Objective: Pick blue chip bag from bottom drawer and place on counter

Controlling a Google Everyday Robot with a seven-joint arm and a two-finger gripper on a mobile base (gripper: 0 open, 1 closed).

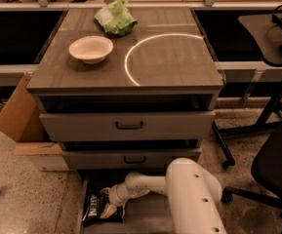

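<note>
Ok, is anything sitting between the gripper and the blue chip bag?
Nothing shows between them in the camera view. The gripper is down in the bottom drawer, overlapping the right part of the blue chip bag.
</note>
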